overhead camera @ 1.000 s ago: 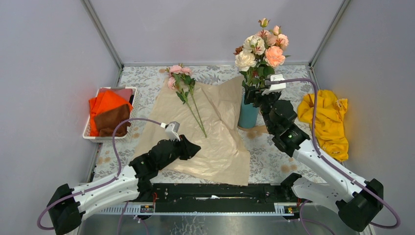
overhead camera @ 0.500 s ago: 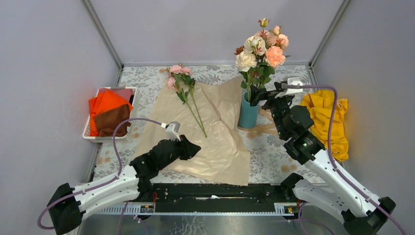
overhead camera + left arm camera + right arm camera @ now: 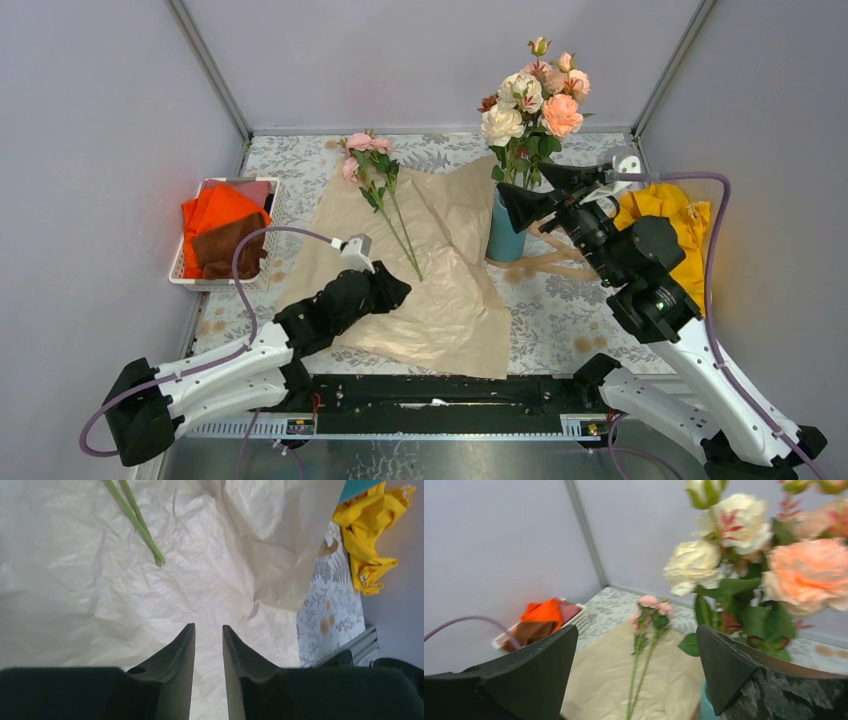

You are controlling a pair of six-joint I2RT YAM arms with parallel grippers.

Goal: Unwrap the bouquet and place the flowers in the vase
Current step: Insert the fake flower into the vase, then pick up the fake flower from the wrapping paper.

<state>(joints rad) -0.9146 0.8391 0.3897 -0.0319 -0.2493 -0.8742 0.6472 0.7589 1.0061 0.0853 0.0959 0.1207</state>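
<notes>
While most of the flowers (image 3: 530, 100) stand in the blue vase (image 3: 505, 238) at the back of the desk (image 3: 560, 320), the top view shows some pink roses (image 3: 372, 160) lying on the flat paper (image 3: 450, 290). The left tool (image 3: 392, 290) hovers near their stem ends.

From the left wrist, it is open just a little and empty. The right tool should go low and pinch both green stems (image 3: 145, 532) together.

From the right wrist, the right tool (image 3: 636, 630) is wide open, holding nothing, beside the vase.
</notes>
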